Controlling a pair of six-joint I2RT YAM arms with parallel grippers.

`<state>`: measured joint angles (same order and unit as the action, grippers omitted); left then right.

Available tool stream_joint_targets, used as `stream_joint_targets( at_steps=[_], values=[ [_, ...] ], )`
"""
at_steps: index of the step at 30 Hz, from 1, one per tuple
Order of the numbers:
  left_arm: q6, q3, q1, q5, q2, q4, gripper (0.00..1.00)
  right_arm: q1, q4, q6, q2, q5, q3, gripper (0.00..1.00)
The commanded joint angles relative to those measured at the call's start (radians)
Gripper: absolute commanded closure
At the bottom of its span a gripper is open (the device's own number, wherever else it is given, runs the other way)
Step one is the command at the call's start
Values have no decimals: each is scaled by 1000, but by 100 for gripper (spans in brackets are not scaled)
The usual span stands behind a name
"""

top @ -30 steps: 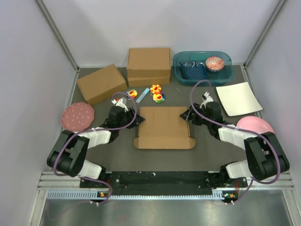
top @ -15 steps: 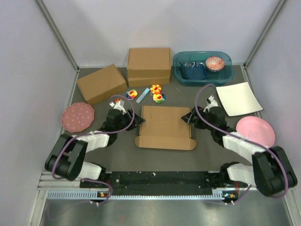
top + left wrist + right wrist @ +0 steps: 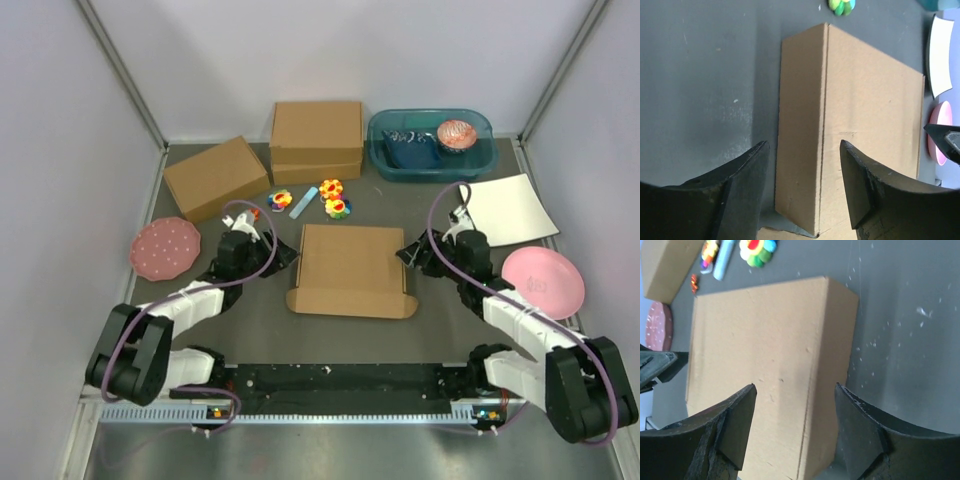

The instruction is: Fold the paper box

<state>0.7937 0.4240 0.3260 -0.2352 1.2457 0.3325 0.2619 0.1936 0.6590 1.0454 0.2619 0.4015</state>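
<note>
The paper box (image 3: 350, 268) is sitting at the centre of the worktop (image 3: 240, 325), lid down but front flap not tucked in. The left hand (image 3: 284, 256) and right hand (image 3: 407, 253) are flanking its short sides, both spread wide and gripping nothing, apparently leaving it room.

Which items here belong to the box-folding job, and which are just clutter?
Job:
- paper box
- left gripper and right gripper, both open, flanking it

Lying about:
- angled brown box
- taller brown box
- teal bin
- speckled pink plate
- pink plate
- white square plate
- flower toys
- blue strip
</note>
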Motion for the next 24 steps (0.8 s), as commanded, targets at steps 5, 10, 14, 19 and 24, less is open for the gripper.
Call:
stream_joint_targets(
  at_steps=[5, 10, 14, 19, 24],
  values=[
    [22, -27, 24, -59, 72, 109, 37, 48, 55, 8, 45, 14, -30, 34],
    [24, -11, 88, -75, 118, 143, 45, 86, 73, 11, 87, 0, -27, 39],
    [33, -19, 140, -56, 158, 171, 56, 112, 93, 17, 117, 3, -27, 49],
    [47, -28, 205, -33, 179, 212, 76, 151, 107, 21, 131, -15, -39, 62],
    [44, -21, 245, -16, 205, 218, 85, 181, 124, 31, 145, -33, -55, 68]
  ],
)
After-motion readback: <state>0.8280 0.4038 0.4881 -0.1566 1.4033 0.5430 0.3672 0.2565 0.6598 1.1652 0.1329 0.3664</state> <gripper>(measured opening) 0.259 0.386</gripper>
